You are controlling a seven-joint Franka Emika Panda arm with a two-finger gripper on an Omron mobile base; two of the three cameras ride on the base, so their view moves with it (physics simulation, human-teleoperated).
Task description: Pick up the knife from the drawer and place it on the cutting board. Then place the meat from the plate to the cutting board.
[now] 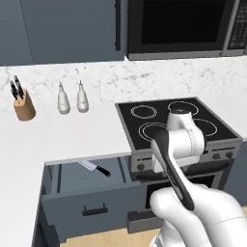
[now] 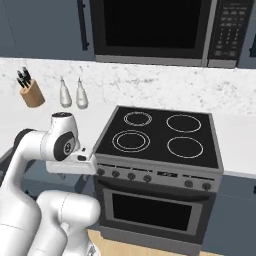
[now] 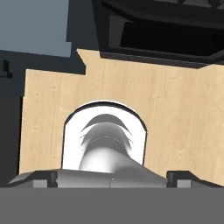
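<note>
counter (image 1: 72, 137): stretching across the left of the left base view, no board or plate showing on it
drawer (image 1: 91, 202): sitting pulled open, lower left
knife (image 1: 94, 168): lying inside the drawer, untouched
gripper (image 3: 112, 180): jaws gaping wide, holding nothing, pointing at the floor
progress: basically nothing's getting done yet, both placements left

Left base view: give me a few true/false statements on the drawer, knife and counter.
1. The drawer is pulled open. True.
2. The knife lies inside the drawer. True.
3. The fingers are shut on the knife. False: the knife lies untouched in the drawer.
4. Two white bottles stand on the counter, right of the knife block. True.
5. A pot sits on the stove. False: its burners are bare.
</note>
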